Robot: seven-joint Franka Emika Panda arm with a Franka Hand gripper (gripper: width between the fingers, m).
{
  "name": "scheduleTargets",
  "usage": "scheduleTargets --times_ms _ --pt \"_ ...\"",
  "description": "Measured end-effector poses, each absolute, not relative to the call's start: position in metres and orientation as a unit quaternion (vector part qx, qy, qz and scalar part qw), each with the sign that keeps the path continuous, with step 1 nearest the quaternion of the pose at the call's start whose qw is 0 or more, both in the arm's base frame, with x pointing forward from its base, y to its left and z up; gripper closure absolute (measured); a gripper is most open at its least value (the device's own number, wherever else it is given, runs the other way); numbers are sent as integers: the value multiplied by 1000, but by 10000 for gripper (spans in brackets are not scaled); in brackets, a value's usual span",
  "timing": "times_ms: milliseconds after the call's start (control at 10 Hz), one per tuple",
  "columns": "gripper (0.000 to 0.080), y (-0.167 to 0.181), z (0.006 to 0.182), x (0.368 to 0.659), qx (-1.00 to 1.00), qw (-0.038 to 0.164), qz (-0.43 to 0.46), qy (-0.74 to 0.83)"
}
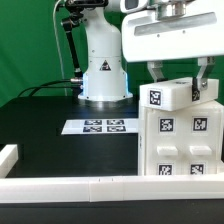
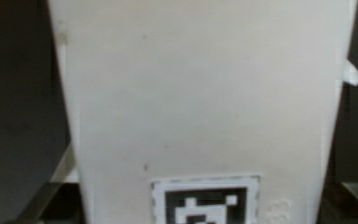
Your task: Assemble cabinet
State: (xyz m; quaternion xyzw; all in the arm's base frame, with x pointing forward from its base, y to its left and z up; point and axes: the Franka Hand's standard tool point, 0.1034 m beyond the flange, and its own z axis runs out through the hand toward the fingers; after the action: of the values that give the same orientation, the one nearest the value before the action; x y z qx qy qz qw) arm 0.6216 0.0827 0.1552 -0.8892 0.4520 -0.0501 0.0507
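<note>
The cabinet's large white box (image 1: 182, 145) stands at the exterior view's right, with several black-and-white tags on its front. On top of it sits a smaller white tagged block (image 1: 166, 96). My gripper (image 1: 180, 84) comes down from above with one finger on each side of this block and is shut on it. In the wrist view the block (image 2: 194, 100) fills most of the picture, its tag (image 2: 208, 201) near the gripper (image 2: 197, 205). The fingers show at the bottom corners, on either side of the block.
The marker board (image 1: 100, 126) lies flat in the middle of the black table. The robot's white base (image 1: 103, 70) stands behind it. A long white border rail (image 1: 80, 188) runs along the front edge, and a short rail piece (image 1: 8, 157) stands at the left.
</note>
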Motion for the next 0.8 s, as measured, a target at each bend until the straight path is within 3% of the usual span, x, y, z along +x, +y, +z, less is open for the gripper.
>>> scheduleTargets --times_ms 800 --pt "242 83 154 620 -716 80 -4 693"
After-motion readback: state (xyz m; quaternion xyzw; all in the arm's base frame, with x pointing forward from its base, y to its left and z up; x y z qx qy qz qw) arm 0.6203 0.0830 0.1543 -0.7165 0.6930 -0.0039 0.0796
